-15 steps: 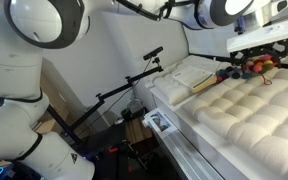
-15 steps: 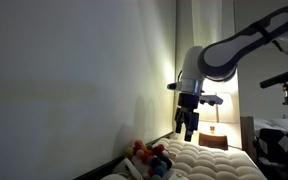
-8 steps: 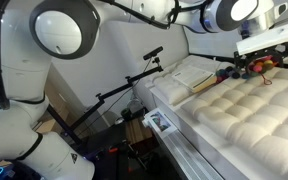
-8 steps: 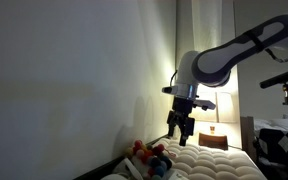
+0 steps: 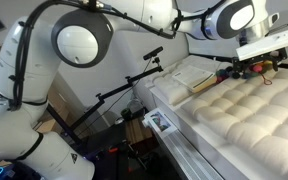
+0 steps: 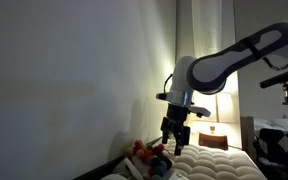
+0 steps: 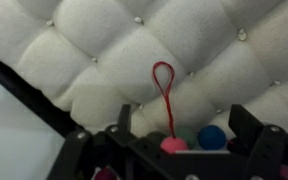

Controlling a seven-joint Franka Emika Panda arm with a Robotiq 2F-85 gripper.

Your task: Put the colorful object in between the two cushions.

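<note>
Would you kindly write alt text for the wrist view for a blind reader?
The open black claw hangs over a string of colourful round beads, whose thin red loop lies on the cream-white tufted cushion that fills most of the frame. Pink and blue beads show between its fingers.

An exterior view is bright and evenly lit, with glare on the glossy white shells of the arm [image 5: 79, 40] and deep shadow low at the left. In an exterior view the room is dim: a lamp [image 6: 225, 106] glows warm behind the arm, a pale streak climbs the wall [image 6: 169, 60], and the rest fades to grey. The wrist view is soft and grainy. Its tufted cushion [image 7: 114, 50] is flatly lit, and the dark fingers [image 7: 246, 128] blur at the bottom edge.
</note>
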